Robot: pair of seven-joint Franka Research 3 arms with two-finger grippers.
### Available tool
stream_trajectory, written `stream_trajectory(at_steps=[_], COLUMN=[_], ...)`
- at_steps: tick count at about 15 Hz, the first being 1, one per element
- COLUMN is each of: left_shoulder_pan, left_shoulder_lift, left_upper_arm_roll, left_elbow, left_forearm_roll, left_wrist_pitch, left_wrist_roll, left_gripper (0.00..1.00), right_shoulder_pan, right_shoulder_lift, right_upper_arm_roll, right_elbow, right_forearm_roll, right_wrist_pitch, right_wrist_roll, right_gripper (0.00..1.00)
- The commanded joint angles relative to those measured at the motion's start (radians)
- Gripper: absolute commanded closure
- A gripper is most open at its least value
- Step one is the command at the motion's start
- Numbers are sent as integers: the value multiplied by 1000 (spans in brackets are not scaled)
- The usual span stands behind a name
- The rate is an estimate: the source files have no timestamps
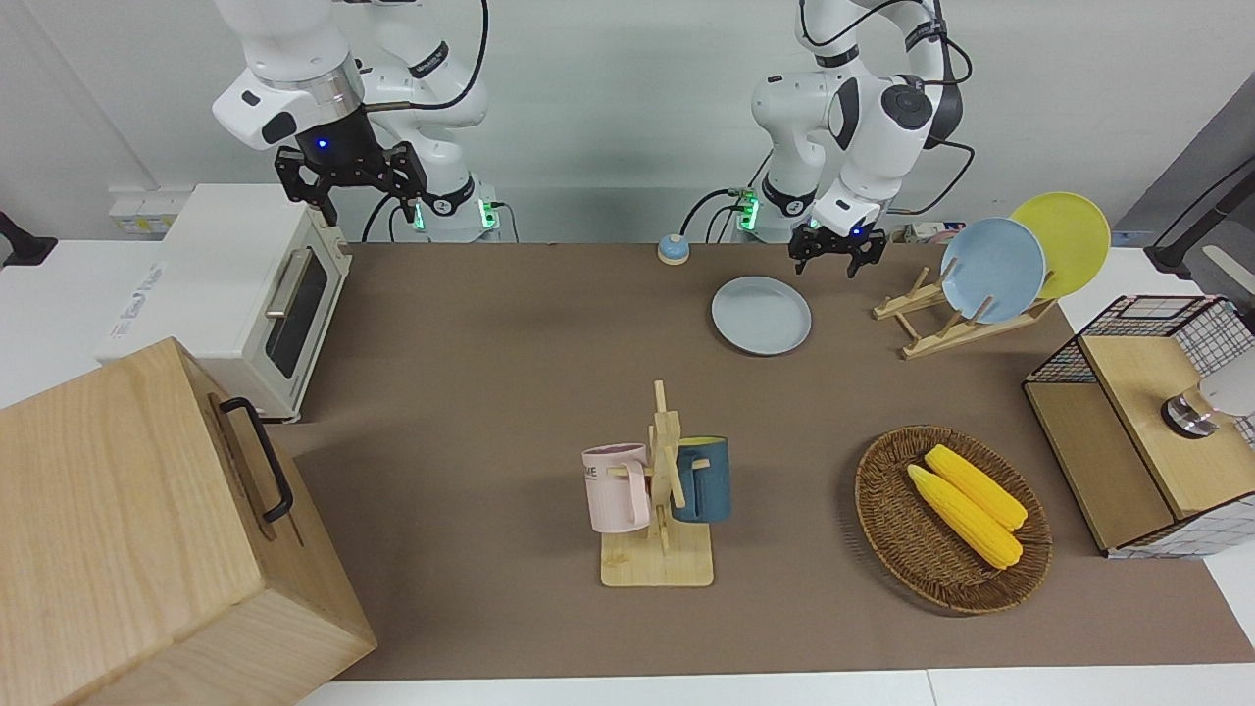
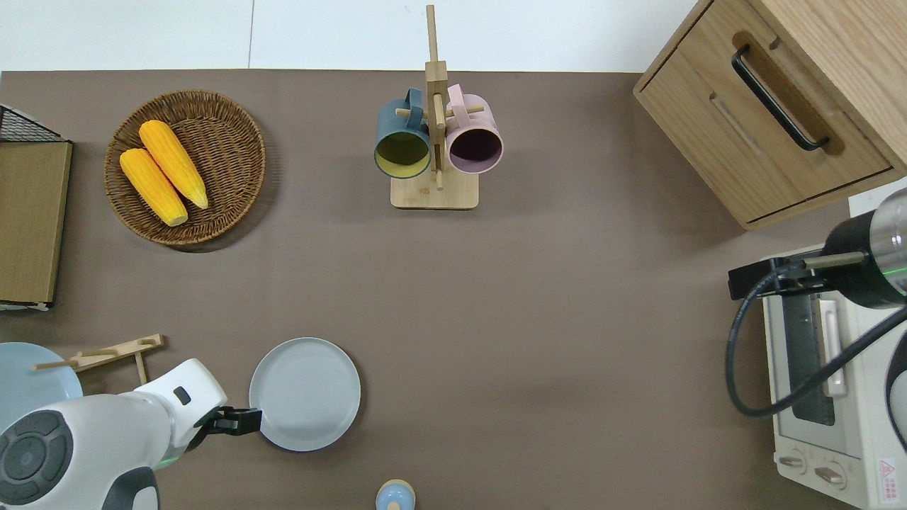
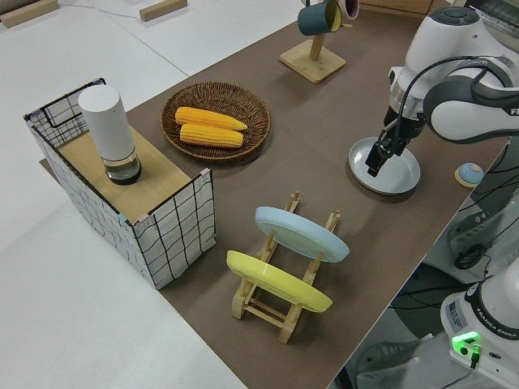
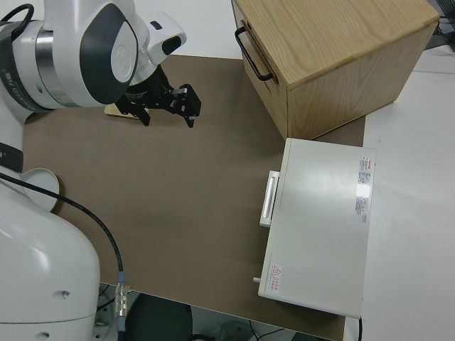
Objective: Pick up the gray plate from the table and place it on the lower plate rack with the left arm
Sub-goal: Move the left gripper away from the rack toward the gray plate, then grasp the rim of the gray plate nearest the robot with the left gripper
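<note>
approach underway: left gripper (image 2: 244, 421), jaws parted and empty, is hovering at the gray plate (image 2: 305, 394) rim; plate is lying flat on the counter (image 2: 538, 297) near the lower plate rack (image 2: 106, 352). i'd pinch the rim squarely.

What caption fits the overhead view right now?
Left hand at the rim of the gray plate, which lies flat on the table; right arm parked.

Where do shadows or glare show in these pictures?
Front view: soft shadow under the basket and the gray plate. Overhead view: dark shadow along the basket's edge nearer the robots; no glare on the plate. Left side view: even light, faint shadows.
</note>
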Motion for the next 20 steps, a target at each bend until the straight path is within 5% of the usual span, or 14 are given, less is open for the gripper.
stream_trajectory(at_steps=[1,20], left_shoulder_pan=[-25,-108], left_shoulder_lift=[-20,209], left_upper_arm_roll=[3,5], left_elbow=[-69,-135], left_forearm_roll=[-21,-24], left_wrist_pitch=[83,413], left_wrist_roll=[-14,-67], left_gripper=[5,5], right_shoulder_pan=[-7,-7], right_shoulder_lift=[-2,-2], right_upper_arm_roll=[7,5], right_elbow=[6,6], right_forearm_roll=[7,7], right_wrist_pitch=[-14,-14], right_wrist_roll=[0,-1], right_gripper=[11,13])
